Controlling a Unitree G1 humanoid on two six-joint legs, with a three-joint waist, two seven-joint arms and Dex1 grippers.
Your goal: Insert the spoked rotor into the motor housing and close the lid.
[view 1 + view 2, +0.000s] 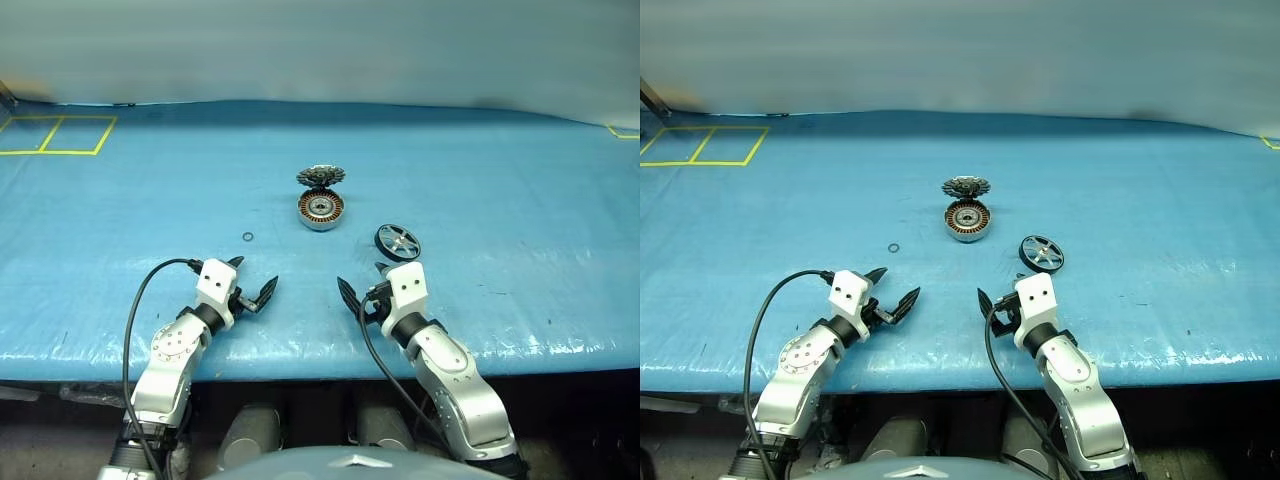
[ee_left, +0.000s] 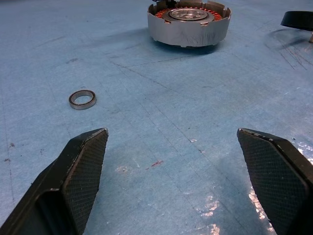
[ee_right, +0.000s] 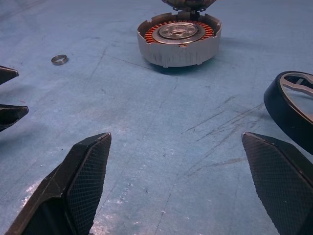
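Observation:
The motor housing [image 1: 321,210] sits mid-table, a silver cup with copper windings showing inside. Its lid [image 1: 320,177] stands tipped open at the far rim, toothed underside toward me. To the housing's right and nearer to me, the spoked rotor [image 1: 397,241] lies on the mat, a black ring with silvery spokes. My left gripper [image 1: 254,275] hovers open and empty near the table's front, left of centre. My right gripper [image 1: 362,282] is open and empty too, just short of the rotor. In the right wrist view the rotor [image 3: 293,105] lies beside one fingertip and the housing [image 3: 178,39] is straight ahead.
A tiny silvery metal ring [image 1: 248,237] lies left of the housing, ahead of my left gripper. Yellow tape squares [image 1: 55,135] mark the far left of the blue mat [image 1: 500,180]. The table's front edge [image 1: 320,372] runs just behind both wrists.

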